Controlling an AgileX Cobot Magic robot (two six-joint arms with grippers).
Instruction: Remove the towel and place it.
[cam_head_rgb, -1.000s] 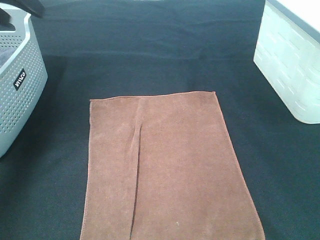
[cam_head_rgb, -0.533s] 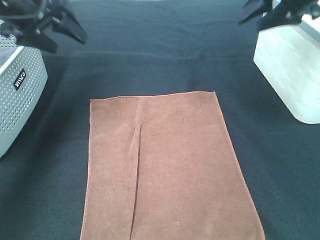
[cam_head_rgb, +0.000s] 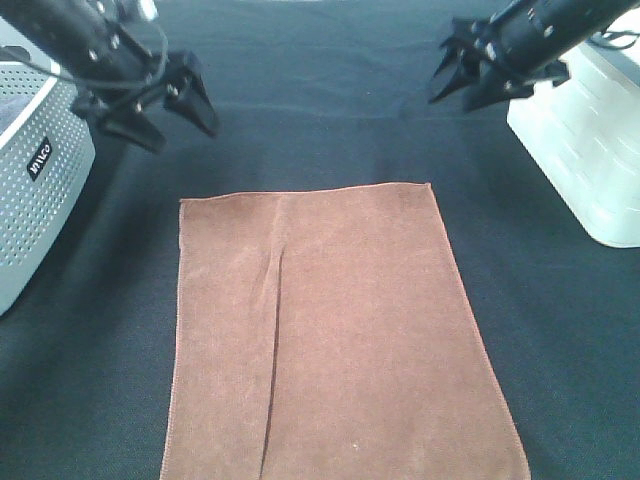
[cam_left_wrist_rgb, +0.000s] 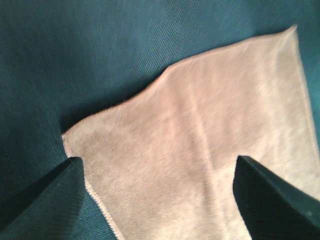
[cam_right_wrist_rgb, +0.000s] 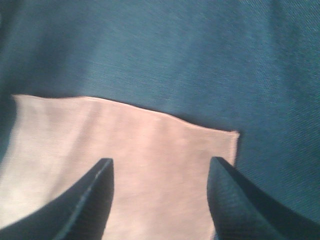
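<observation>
Now the large rust-brown microfibre towel (cam_head_rgb: 340, 330) lies flat on the black woven cloth of the counter (cam_head_rgb: 320, 110). It is softly napped, with a stitched hem and one long crease left of its middle. My left gripper (cam_head_rgb: 165, 118) and right gripper (cam_head_rgb: 457, 88) hang near its far corners, both with jaws spread and pinching nothing. Only the high view shows the grey perforated plastic basket (cam_head_rgb: 40, 190) and the white slotted plastic bin (cam_head_rgb: 580, 140). Each wrist view shows a towel corner beyond dark tapered fingers (cam_left_wrist_rgb: 45, 205).
</observation>
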